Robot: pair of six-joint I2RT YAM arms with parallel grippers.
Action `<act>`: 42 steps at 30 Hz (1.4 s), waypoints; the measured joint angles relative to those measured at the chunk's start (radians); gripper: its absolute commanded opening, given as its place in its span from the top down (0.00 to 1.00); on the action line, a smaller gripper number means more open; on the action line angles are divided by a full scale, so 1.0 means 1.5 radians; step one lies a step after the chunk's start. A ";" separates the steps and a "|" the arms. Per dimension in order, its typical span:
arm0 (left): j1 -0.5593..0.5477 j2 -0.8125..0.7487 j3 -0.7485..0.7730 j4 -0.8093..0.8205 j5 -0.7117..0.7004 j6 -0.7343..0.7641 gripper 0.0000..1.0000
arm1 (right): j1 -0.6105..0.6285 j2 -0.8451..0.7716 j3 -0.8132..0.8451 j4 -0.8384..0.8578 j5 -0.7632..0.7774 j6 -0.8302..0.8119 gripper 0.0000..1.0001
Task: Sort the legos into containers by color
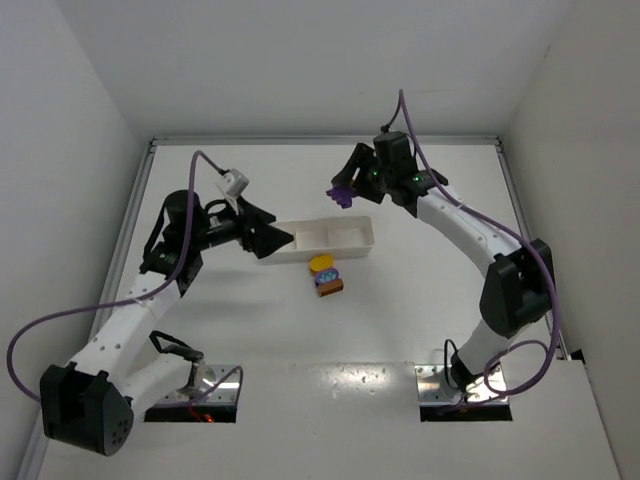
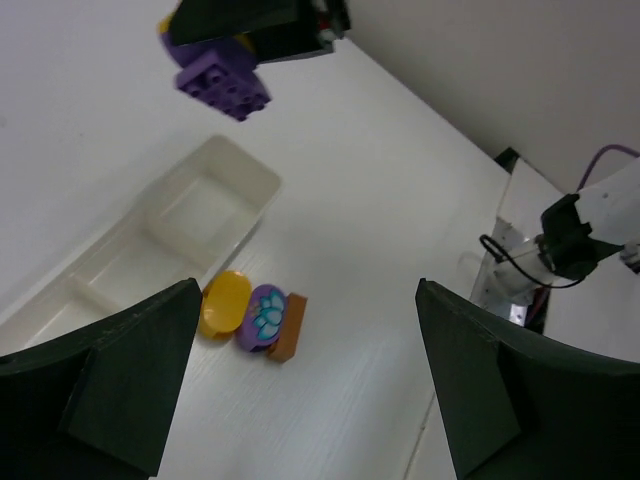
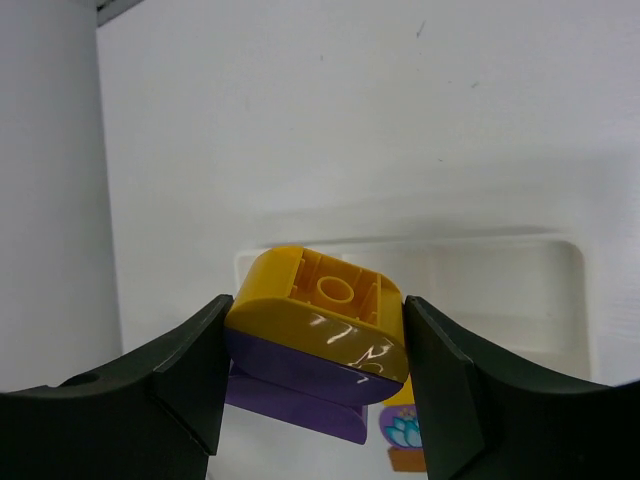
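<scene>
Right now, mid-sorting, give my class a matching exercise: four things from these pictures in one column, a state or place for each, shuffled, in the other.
1. right gripper
2. left gripper
3. brown brick
4. tray

A. open, holding nothing
B. white, visible compartments empty
C. shut on stacked yellow and purple bricks
D. right beside a flowered purple piece

Pairs: 1-C, 2-A, 3-D, 4-B

Left pincer (image 1: pixel 283 243) agape, hovering. Right pincer (image 1: pixel 345 190) raised, clamped on lego stack (image 3: pixel 318 340).
</scene>
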 measured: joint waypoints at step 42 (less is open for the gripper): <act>-0.099 0.258 0.141 0.128 -0.180 -0.129 0.42 | 0.099 0.051 0.101 0.009 -0.076 0.094 1.00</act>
